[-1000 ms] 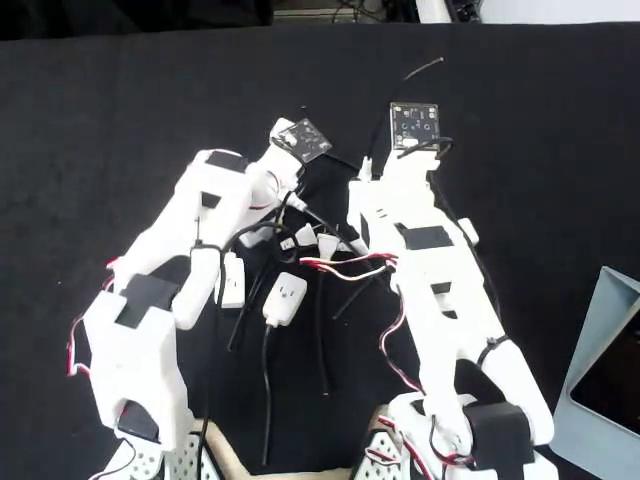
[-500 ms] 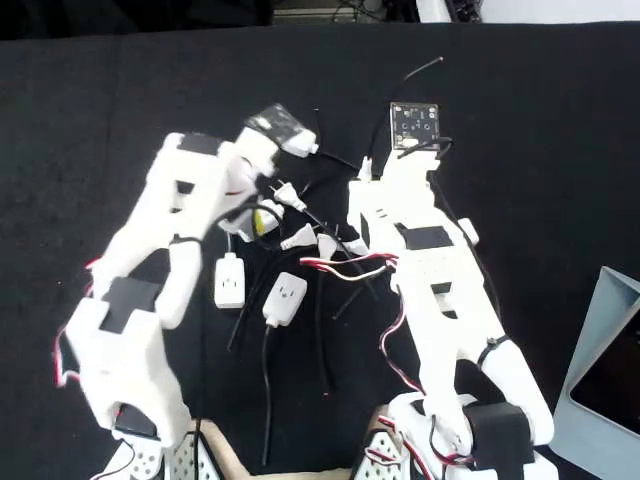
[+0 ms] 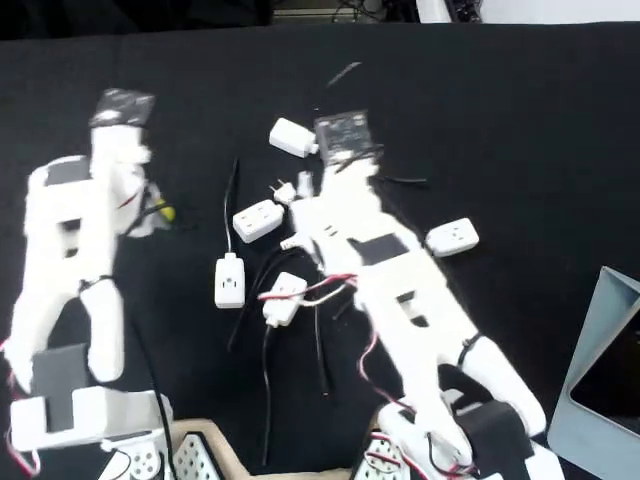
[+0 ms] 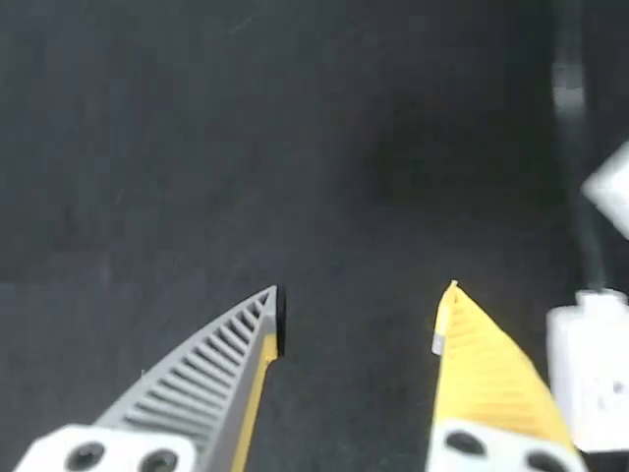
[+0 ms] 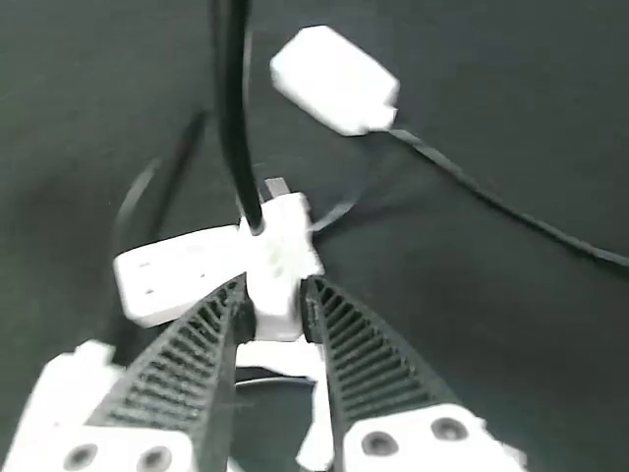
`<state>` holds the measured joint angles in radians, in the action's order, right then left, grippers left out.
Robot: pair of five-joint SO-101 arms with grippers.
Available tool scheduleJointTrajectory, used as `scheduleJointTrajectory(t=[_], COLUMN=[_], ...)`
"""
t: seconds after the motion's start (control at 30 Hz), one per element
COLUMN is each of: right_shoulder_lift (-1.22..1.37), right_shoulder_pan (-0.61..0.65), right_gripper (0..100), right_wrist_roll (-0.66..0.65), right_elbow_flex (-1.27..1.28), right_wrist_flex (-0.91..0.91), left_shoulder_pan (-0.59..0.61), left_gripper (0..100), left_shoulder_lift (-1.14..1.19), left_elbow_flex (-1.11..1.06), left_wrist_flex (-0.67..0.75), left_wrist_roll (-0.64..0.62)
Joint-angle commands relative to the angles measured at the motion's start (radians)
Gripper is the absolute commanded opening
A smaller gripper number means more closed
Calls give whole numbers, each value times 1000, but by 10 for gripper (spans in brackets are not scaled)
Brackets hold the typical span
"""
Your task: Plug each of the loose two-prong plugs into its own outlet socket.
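right gripper (image 5: 273, 300): pinching white plug (image 5: 285, 258)
left gripper (image 4: 359, 315): spread, empty
risk: cord (image 5: 231, 98) may twist plug loose

High view: L arm (image 3: 70, 250) far left of frame, R arm (image 3: 390, 270) centre to lower right. On table (image 3: 520, 120): top socket (image 3: 293, 137) upper centre; 2nd socket (image 3: 258, 220) below it; 3rd socket (image 3: 229, 281) & 4th socket (image 3: 283, 298) side by side btwn arms; 5th socket (image 3: 451, 236) right of R arm. Plug (image 3: 283, 190) btwn top & 2nd sockets, clamped in R gripper (image 5: 275, 295). L gripper (image 4: 359, 315) left of the sockets. Box (image 3: 600, 370) at lower right edge.
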<state>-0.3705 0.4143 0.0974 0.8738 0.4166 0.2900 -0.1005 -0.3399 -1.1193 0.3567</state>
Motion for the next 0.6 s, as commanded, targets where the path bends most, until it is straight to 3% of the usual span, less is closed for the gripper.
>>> scheduleJointTrajectory(t=[0.0,0.37,0.57], right_shoulder_lift=[4,328,387], right_shoulder_pan=[97,181,190], right_gripper=[11,11,11], right_wrist_roll=[-11,-5,-9], right_elbow_flex=[-97,-274,-274], right_wrist_flex=[-12,-121,-173], left_shoulder_pan=[101,136,137], left_gripper=[256,256,256], left_shoulder_lift=[-83,-84,-87], left_elbow_flex=[-165,-414,-424], left_wrist_flex=[114,324,341], left_wrist_roll=[-83,-146,-158])
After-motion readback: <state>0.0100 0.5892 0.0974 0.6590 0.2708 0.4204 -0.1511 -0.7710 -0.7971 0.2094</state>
